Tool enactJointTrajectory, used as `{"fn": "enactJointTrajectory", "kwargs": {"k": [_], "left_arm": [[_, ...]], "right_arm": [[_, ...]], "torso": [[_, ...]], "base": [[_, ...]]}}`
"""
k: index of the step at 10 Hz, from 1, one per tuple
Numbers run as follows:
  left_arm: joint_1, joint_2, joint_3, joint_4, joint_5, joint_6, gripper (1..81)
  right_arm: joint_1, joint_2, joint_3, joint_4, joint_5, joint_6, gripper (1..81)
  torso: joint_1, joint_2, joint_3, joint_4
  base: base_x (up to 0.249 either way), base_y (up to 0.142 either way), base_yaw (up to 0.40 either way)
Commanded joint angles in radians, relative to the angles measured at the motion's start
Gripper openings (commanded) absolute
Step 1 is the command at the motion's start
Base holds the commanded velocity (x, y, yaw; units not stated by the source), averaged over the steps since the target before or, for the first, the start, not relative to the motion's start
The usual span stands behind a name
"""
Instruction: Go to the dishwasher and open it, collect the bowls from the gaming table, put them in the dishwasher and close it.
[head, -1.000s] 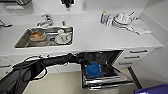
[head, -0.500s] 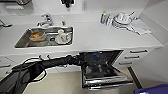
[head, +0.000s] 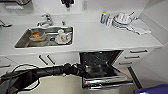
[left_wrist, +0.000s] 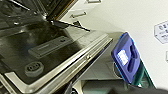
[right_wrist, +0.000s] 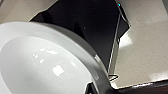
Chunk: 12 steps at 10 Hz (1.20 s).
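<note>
A: In the head view, where does the job stand?

B: The dishwasher (head: 100, 65) sits at lower centre under the white counter (head: 100, 37), its door dropped flat and dark racks showing behind it. So the opening step looks done. The left arm (head: 45, 72) comes in from the lower left and ends at the door's near left corner. Its jaws cannot be made out there.

A: And the sink?

B: The sink (head: 25, 41), upper left, holds an orange-patterned dish (head: 37, 35) and a pale cup; those are not the task's bowls.

A: The left wrist view?

B: The open door's inner face fills the left half, steel edge running diagonally. A blue-lidded bin (left_wrist: 126, 58) stands at the right. No fingers show clearly, so their state cannot be told.

A: The right wrist view?

B: A pale bowl (right_wrist: 45, 62) looms in the lower left, very close to the camera, likely carried, though the grip itself is hidden. Judging from that, loading and closing remain.
</note>
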<state>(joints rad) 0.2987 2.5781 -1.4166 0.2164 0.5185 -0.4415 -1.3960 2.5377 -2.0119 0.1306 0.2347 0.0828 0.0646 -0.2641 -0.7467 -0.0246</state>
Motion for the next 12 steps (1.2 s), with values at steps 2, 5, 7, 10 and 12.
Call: {"fn": "enactJointTrajectory", "kwargs": {"k": [2, 5, 7, 10, 12], "left_arm": [[0.326, -0.254, 0.249, 0.243, 0.008, 0.004, 81.1], [0.542, -0.242, 0.174, 0.377, 0.002, 0.004, 81.1], [0.673, -0.208, 0.037, 0.417, -0.093, 0.006, 81.1], [0.793, -0.257, -0.07, 0.425, -0.324, 0.01, 81.1], [0.874, -0.336, -0.118, 0.422, -0.551, 0.009, 81.1]], "right_arm": [[0.141, -0.328, 0.492, -0.011, -0.081, -0.008, 1.0], [0.292, -0.494, 0.711, 0.001, -0.089, -0.001, 1.0], [0.356, -0.567, 0.783, 0.026, -0.094, 0.002, 1.0], [0.387, -0.621, 0.794, 0.057, -0.101, 0.003, 1.0], [0.398, -0.655, 0.796, 0.075, -0.101, 0.003, 1.0]], "torso": [[0.0, 0.0, 0.0, 0.0], [0.0, 0.0, 0.0, 0.0], [0.0, 0.0, 0.0, 0.0], [0.0, 0.0, 0.0, 0.0], [0.0, 0.0, 0.0, 0.0]], "base": [[0.0, 0.0, 0.0], [0.0, 0.0, 0.0], [0.0, 0.0, 0.0], [0.0, 0.0, 0.0], [0.0, 0.0, 0.0]]}}
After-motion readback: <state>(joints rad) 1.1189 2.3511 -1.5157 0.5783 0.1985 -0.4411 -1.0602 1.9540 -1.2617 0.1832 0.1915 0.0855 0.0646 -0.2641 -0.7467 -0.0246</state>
